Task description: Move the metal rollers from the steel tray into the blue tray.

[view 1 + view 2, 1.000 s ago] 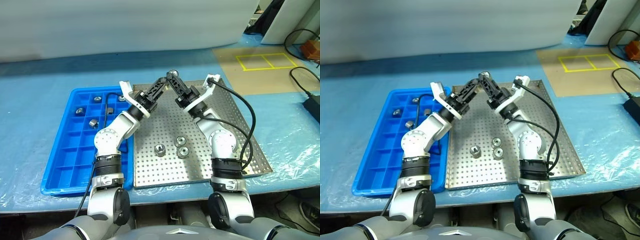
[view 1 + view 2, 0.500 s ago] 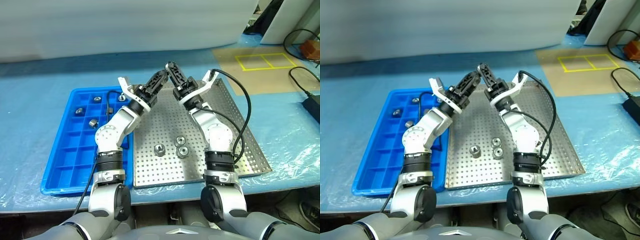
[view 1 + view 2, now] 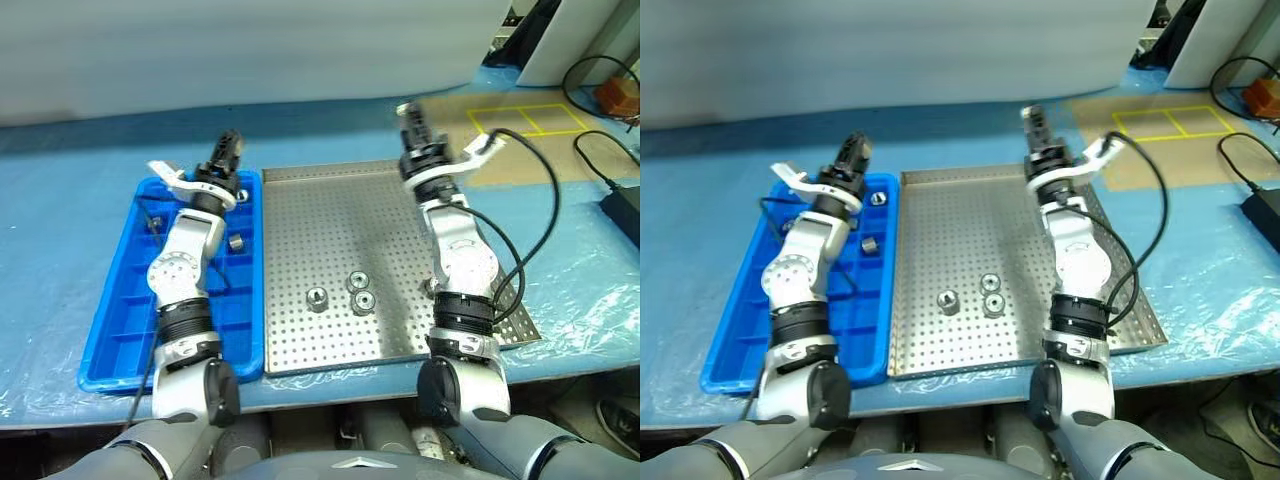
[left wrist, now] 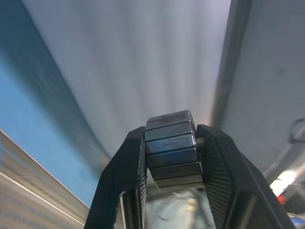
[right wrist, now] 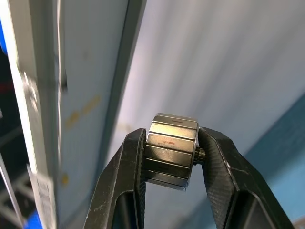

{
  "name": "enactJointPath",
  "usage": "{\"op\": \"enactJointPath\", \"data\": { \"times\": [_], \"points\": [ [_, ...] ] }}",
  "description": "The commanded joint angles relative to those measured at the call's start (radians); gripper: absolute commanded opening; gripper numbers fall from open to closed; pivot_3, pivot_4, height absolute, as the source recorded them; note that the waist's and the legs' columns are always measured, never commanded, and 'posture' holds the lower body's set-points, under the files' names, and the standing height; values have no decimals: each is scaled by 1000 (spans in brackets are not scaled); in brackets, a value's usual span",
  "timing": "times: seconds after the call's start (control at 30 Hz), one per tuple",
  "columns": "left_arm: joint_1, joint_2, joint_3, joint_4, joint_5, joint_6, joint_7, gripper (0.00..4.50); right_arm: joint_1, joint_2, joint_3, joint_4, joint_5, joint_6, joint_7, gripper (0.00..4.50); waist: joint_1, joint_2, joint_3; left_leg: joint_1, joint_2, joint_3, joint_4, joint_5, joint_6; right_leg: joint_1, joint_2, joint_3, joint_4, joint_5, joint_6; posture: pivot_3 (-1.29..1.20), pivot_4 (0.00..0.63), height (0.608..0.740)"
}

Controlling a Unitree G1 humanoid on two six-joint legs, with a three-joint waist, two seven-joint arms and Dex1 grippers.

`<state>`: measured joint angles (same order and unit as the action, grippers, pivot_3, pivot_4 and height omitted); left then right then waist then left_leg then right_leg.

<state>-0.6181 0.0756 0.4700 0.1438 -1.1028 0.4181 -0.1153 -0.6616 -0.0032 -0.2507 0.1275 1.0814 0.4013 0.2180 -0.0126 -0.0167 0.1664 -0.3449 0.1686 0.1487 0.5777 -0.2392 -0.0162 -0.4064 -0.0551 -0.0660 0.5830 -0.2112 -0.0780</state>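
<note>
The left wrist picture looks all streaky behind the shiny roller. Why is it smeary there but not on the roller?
In the left wrist view, the metal roller and the left gripper clamped on it look sharp, while the blue and grey background is smeared into streaks, probably motion blur. In the right wrist view, the other roller is crisp, its background soft and streaky too.

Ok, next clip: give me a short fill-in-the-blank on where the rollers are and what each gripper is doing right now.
1. The number of metal rollers lying on the steel tray is ____.
2. The left gripper is shut on a ____.
3. The left gripper is raised over the ____ tray.
4. The right gripper holds a roller between its ____ fingers.

Missing words: three; roller; blue; black
</note>
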Motion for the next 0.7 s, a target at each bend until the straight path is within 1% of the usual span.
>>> {"op": "enactJointPath", "data": {
  "times": [0.03,0.13,0.2,0.33,0.37,0.43,0.5,0.7],
  "points": [
    [49,110,-121,-142,302,-136,-41,1252,-4,-34,100,-50,-127,11,86,1306,2,0,0,0,0,0,0,0,0,0,0,0,0,0,0,-147,150,740],
    [115,169,-133,-252,339,-124,-48,1252,-3,-50,146,-29,-187,22,158,1306,16,-1,0,-1,-1,0,0,0,0,0,-2,0,-2,0,0,-80,150,740],
    [166,200,-131,-324,336,-92,-51,1252,3,-64,185,-37,-203,53,235,1306,25,-2,0,-1,-2,0,2,-1,1,0,-2,0,-2,0,0,-39,150,740],
    [321,268,-122,-431,380,-47,-48,1252,1,-111,292,-36,-291,81,384,1306,34,-2,0,-2,-1,0,2,-1,1,0,-2,0,-1,-2,-4,18,150,740],
    [344,275,-120,-444,383,-40,-46,1252,-1,-115,304,-33,-307,82,407,1306,35,-2,0,-2,-1,0,1,-1,1,0,-2,0,-1,-2,-4,35,150,740],
    [417,289,-78,-476,376,-19,-22,1252,-7,-136,350,-26,-361,78,465,1306,40,-2,0,-2,-1,0,2,-1,1,0,-2,-1,0,-2,-4,65,150,740],
    [492,323,-56,-510,403,2,-15,1252,-10,-148,382,-16,-401,75,514,1306,43,-2,1,-1,-1,0,2,0,1,0,-2,-1,1,-2,-5,91,150,740],
    [623,380,-83,-575,468,78,3,1252,2,-156,453,24,-515,33,615,1306,71,-3,1,1,1,0,2,1,-2,1,-2,-1,2,-1,-6,112,150,740]
  ]
}}
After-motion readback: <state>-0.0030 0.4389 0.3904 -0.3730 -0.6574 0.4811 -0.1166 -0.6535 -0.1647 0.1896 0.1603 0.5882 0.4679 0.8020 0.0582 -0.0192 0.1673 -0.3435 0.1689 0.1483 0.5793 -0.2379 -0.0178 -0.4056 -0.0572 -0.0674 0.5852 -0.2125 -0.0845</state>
